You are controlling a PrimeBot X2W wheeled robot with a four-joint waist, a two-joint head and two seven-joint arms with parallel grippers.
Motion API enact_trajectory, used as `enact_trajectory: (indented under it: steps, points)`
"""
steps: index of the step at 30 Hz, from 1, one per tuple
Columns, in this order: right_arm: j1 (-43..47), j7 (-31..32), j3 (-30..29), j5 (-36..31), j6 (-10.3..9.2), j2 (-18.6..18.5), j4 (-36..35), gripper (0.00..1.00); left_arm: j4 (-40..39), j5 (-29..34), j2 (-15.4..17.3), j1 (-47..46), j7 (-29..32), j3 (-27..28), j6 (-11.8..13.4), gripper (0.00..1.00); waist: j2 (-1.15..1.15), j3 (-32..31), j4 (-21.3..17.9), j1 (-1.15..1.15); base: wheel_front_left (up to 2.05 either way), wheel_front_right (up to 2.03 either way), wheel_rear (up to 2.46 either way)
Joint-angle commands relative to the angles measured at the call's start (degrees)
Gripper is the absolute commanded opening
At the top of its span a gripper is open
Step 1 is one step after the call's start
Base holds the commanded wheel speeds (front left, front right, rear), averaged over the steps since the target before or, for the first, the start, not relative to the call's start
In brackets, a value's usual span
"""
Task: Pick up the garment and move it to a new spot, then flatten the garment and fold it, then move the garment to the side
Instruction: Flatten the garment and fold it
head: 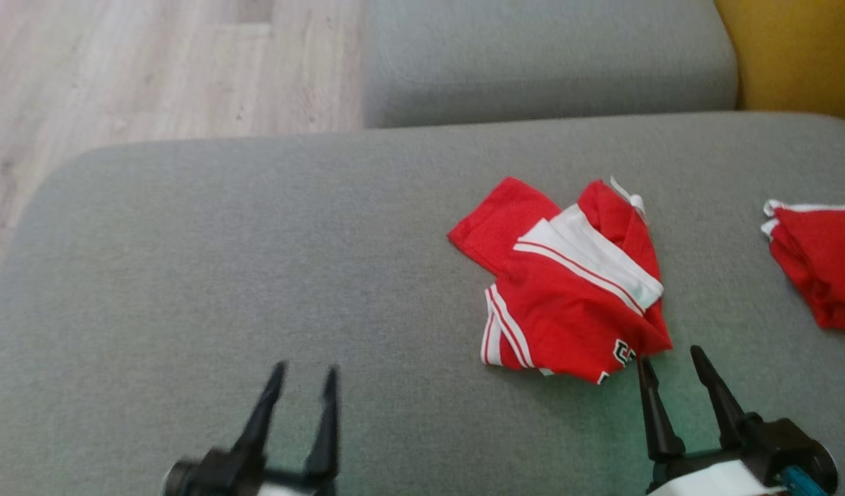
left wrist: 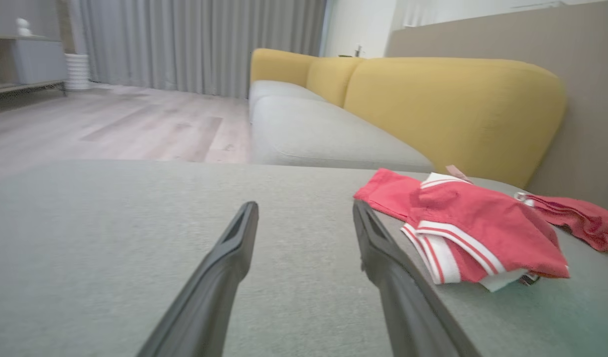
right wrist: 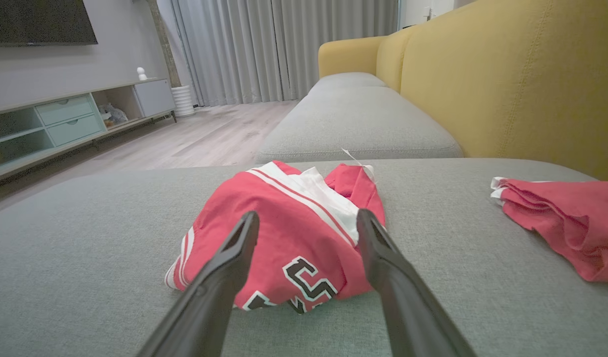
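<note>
- While the garment [head: 574,289] lies in a crumpled red-and-white heap on the right part of the grey cushion [head: 222,275], nothing of the task looks done: no lift, no flattening, no fold.
- The right gripper [head: 670,359] sits at the heap's near edge, its jaws spread wide and empty. The tips are close to the cloth, but whether they touch it I cannot tell.
- The left gripper [head: 305,375] hangs well to the left over bare cushion, jaws likewise wide open, holding nothing.
- A second red garment [head: 819,269] lies apart at the right edge.
- Left to do, by my judgement: pick-up, move, flattening, folding, setting aside.
</note>
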Motion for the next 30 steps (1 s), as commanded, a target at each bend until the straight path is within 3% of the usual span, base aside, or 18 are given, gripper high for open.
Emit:
enact_trajectory:
  steps: [1, 5, 9, 17, 25, 30]
  points:
    - [-3.1, -0.2, 1.5, -0.9, -0.04, -0.3, -2.1, 1.00, 0.2, -0.8, -0.5, -6.1, -0.5, 0.1, -1.4, 1.00, 0.00, 1.8, -1.4, 0.00, 0.00, 0.00, 0.00]
    - [-5.4, -0.2, 2.4, -2.1, -0.04, -0.4, -2.9, 1.00, 6.2, -5.2, -0.5, -16.1, 0.1, -5.4, -4.7, 1.00, 0.00, 6.3, -4.0, 0.00, 0.00, 0.00, 0.00]
    - [-7.3, -0.2, 2.5, -2.5, -0.04, -0.8, -3.8, 1.00, 9.9, -11.4, -0.5, -24.1, 2.2, -10.3, -5.8, 1.00, 0.00, 9.8, -5.9, 0.00, 0.00, 0.00, 0.00]
    - [-11.3, -0.2, 2.6, -2.9, -0.04, -0.9, -5.7, 1.00, 15.4, -34.9, 0.7, -41.7, 11.4, -24.0, -6.0, 1.00, 0.00, 17.7, -11.6, 0.00, 0.00, 0.00, 0.00]
    - [-12.6, -0.2, 2.4, -2.1, -0.04, -0.5, -6.3, 1.00, 19.3, -54.7, 3.4, -47.9, 17.2, -27.0, -6.0, 1.00, 0.00, 20.2, -16.4, 0.00, 0.00, 0.00, 0.00]
    - [-12.8, -0.2, 2.2, -1.7, -0.04, -0.4, -6.2, 1.00, 18.2, -61.5, 6.3, -49.3, 20.5, -29.3, -6.0, 1.00, 0.00, 20.5, -17.8, 0.00, 0.00, 0.00, 0.00]
